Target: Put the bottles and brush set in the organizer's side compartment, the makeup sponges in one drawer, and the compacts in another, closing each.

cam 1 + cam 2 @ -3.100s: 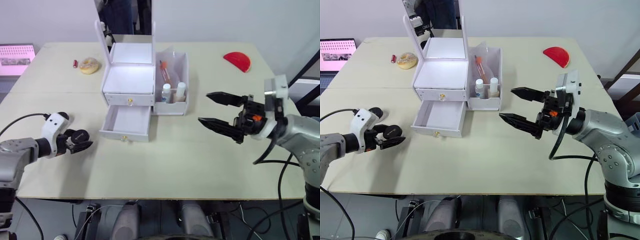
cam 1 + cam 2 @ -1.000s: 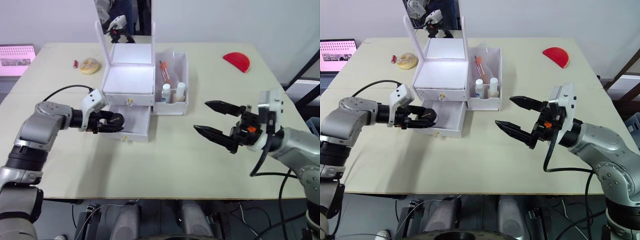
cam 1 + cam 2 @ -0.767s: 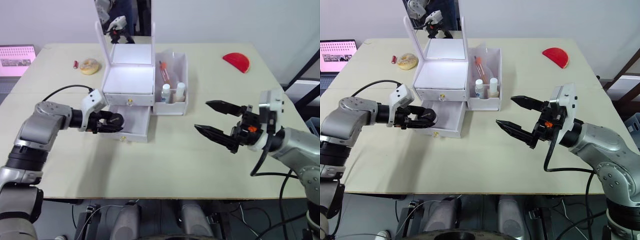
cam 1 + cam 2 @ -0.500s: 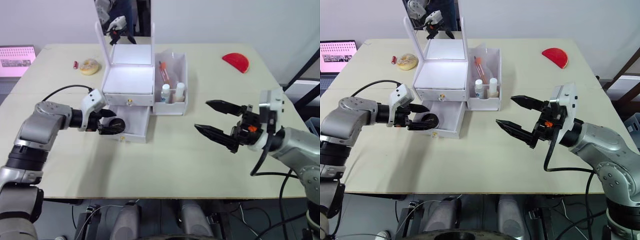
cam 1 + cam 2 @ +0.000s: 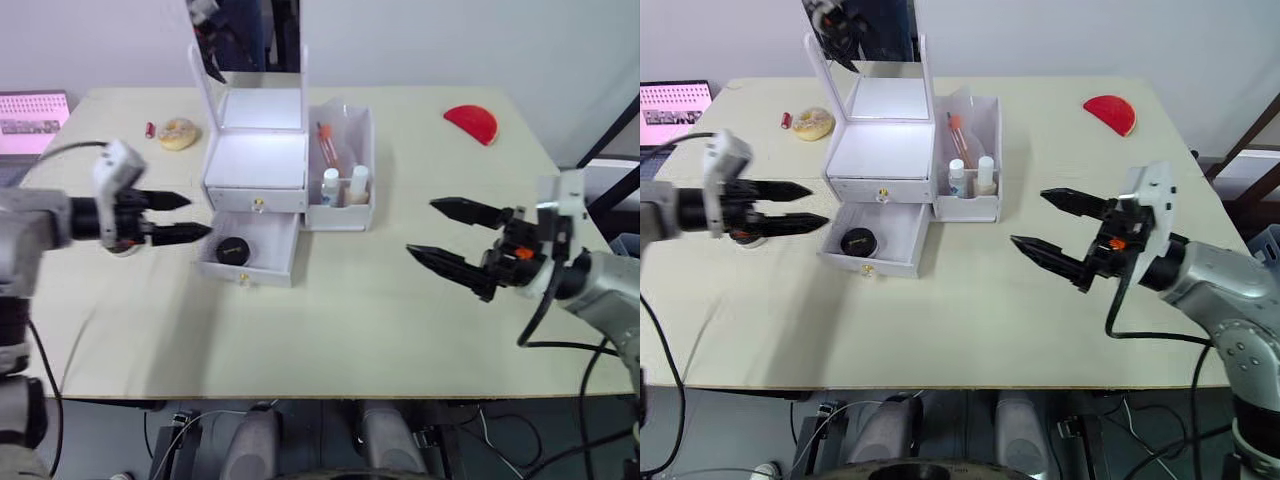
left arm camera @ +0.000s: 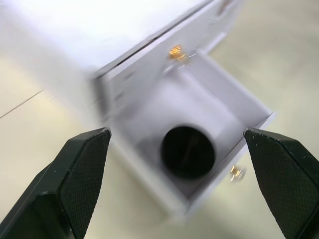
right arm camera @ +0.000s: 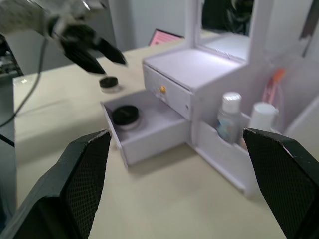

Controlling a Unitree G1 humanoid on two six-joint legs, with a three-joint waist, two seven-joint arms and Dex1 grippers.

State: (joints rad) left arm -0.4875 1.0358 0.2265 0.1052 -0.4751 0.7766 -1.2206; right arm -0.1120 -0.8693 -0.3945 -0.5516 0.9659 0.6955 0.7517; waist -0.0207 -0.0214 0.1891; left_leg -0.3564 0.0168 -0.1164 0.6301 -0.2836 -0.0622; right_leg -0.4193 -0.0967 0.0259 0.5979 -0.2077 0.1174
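One compact (image 5: 232,250) lies flat, lid up, in the organizer's (image 5: 258,160) open bottom drawer (image 5: 250,247). The other compact (image 7: 108,83) sits on the worktop (image 5: 330,320) left of the organizer. The left gripper (image 5: 182,216) hangs near it, wide open and empty, pointing at the drawer. The right gripper (image 5: 447,236) is wide open and empty too, right of the organizer.

Open lower drawer (image 5: 252,250), unobstructed above compact (image 5: 232,249).
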